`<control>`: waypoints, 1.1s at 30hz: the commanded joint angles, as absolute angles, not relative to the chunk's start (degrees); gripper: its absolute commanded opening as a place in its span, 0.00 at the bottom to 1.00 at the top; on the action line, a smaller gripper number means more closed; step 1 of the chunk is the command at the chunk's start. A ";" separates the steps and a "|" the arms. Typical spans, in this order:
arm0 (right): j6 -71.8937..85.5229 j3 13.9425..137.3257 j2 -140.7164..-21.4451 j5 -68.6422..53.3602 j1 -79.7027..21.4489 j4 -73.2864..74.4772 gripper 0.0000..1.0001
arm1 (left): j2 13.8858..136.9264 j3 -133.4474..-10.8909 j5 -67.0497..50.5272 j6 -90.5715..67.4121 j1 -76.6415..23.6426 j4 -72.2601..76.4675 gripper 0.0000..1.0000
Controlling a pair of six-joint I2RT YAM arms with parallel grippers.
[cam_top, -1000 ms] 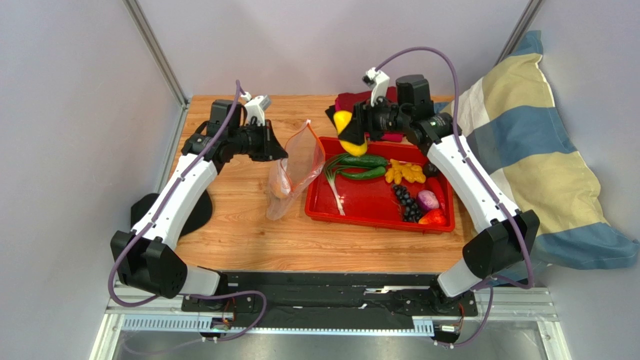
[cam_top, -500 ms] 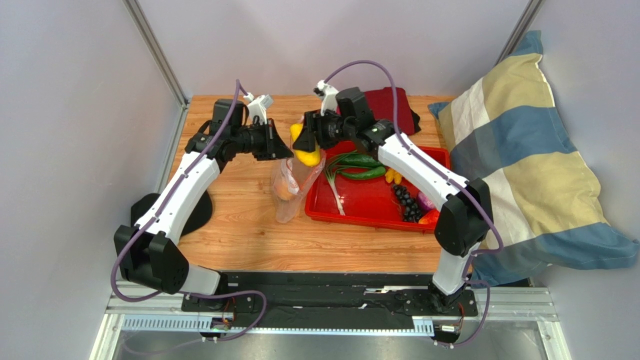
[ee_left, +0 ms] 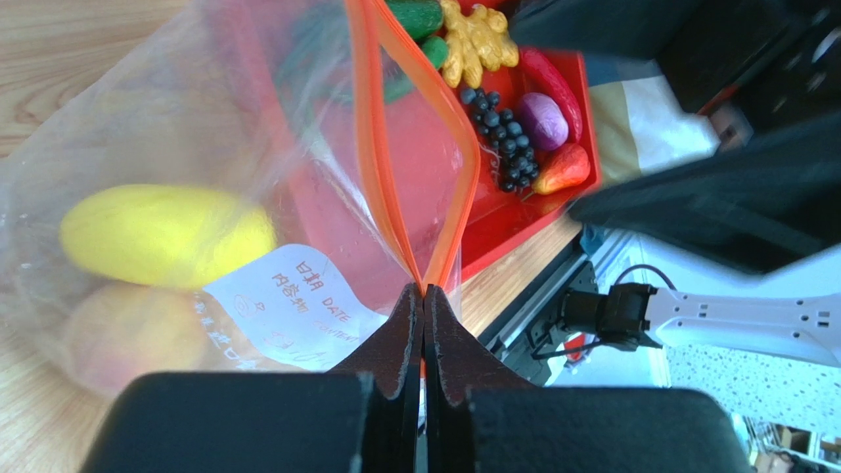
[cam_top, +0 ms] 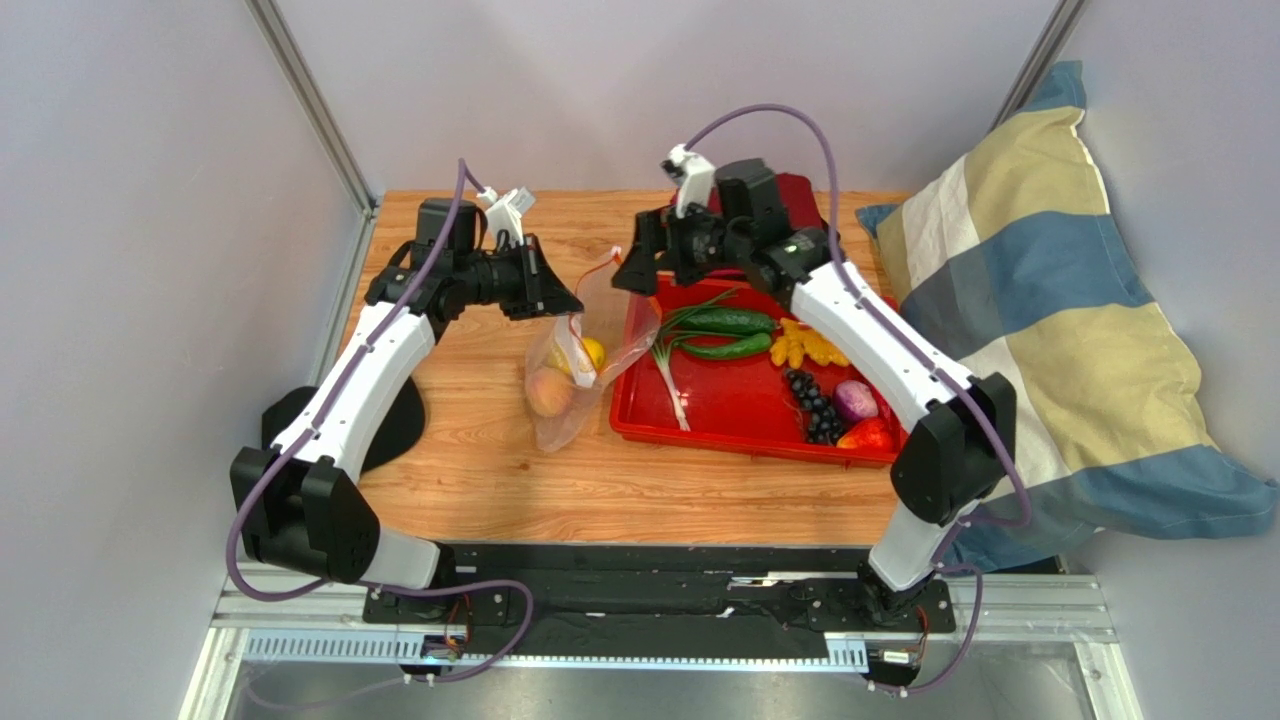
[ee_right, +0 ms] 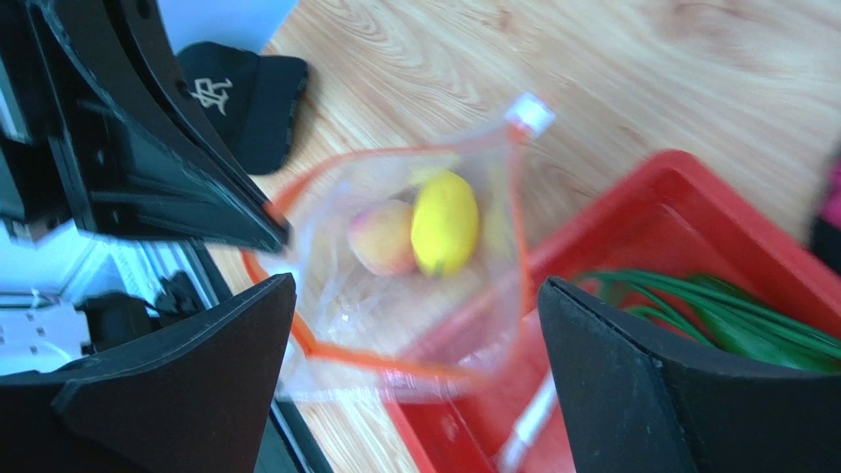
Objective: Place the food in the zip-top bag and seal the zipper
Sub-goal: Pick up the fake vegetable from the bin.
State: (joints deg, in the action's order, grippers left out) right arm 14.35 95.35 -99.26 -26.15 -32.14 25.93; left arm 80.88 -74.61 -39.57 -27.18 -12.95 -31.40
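The clear zip-top bag [cam_top: 579, 360] hangs upright, left of the red tray [cam_top: 751, 446]. My left gripper [cam_top: 559, 296] is shut on the end of its orange zipper [ee_left: 380, 148], pads pressed flat on the strip, and the mouth gapes open. A yellow oval fruit [ee_right: 444, 222] and a peach [ee_right: 383, 236] lie inside, beside the white label [ee_left: 286, 305]. My right gripper [cam_top: 639, 270] hovers open and empty over the mouth. In the tray lie the grapes [cam_top: 816, 405], purple onion [cam_top: 857, 399], red piece [cam_top: 869, 435], knobbly yellow piece [cam_top: 809, 348] and green vegetables [cam_top: 721, 323].
A striped pillow [cam_top: 1052, 300] presses against the table's right edge. A dark red cloth [cam_top: 789, 203] lies behind the tray. The left arm's black base pad [cam_top: 394, 428] sits at the front left. Grey walls close in on the back and sides.
My right gripper carried the yellow fruit from above the tray to the bag's mouth and opened. The fruit now lies in the bag beside the peach. The left grip held.
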 commanded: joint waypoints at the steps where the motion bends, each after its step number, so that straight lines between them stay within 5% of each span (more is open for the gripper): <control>1: 3.01 97.03 -92.30 -33.56 -22.36 37.33 0.99 | 79.54 -74.71 -41.22 -27.34 -12.83 -29.36 0.00; 15: -32.60 81.83 -86.39 -14.52 -2.37 69.16 0.94 | 79.45 -74.27 -40.96 -26.63 -12.83 -29.35 0.00; 27: -34.98 71.02 -92.37 -4.57 -2.72 60.21 0.72 | 79.63 -74.27 -40.34 -26.02 -12.83 -29.88 0.00; 33: -35.33 68.65 -94.66 -0.10 -3.95 55.46 0.73 | 79.72 -74.27 -40.08 -25.58 -12.83 -30.23 0.00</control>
